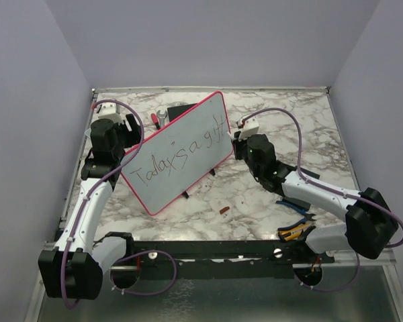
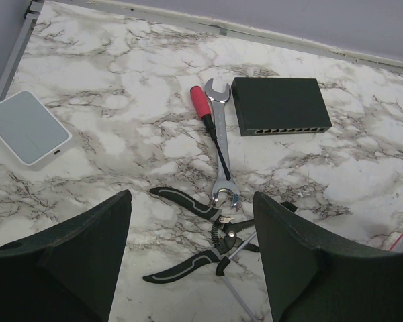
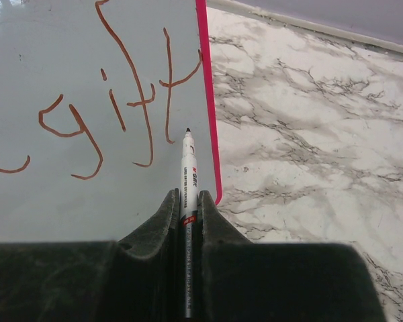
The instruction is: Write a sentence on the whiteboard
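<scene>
- Right gripper (image 3: 188, 201): nearest the right wrist camera, jaws clamped on a marker (image 3: 188, 171). The marker is white-barrelled, with its dark tip towards the whiteboard's face. The tip sits just below the last letter and just inside the frame edge. Whether it touches the surface cannot be told.
- Whiteboard (image 1: 162, 194): pale grey glossy face with a thin pink-red frame. It stands propped on small black feet (image 1: 185, 194), set diagonally on the table between the two grippers, its right end farther back.
- Sentence (image 1: 181, 155): thin dark reddish handwriting that runs the length of the whiteboard and reads "Today's a gift". The word "gift" is in the left half of the right wrist view.
- Left gripper (image 2: 191, 255): at the whiteboard's left end, behind it. Its fingers stand wide apart with nothing between them.
- Pliers (image 2: 201, 235): black-handled, behind the whiteboard, below the left gripper.
- Wrench (image 2: 220, 144): silver, just beyond the pliers.
- Screwdriver (image 2: 208, 121): red handle, lying against the wrench.
- Black box (image 2: 279, 106): flat, with a row of ports, beside the wrench head.
- White pad (image 2: 27, 126): small, with rounded corners, well apart from the tools.
- Small reddish-brown piece (image 1: 224, 210): in front of the whiteboard; too small to identify.
- Table (image 1: 269, 201): white marble pattern, under the whiteboard.
</scene>
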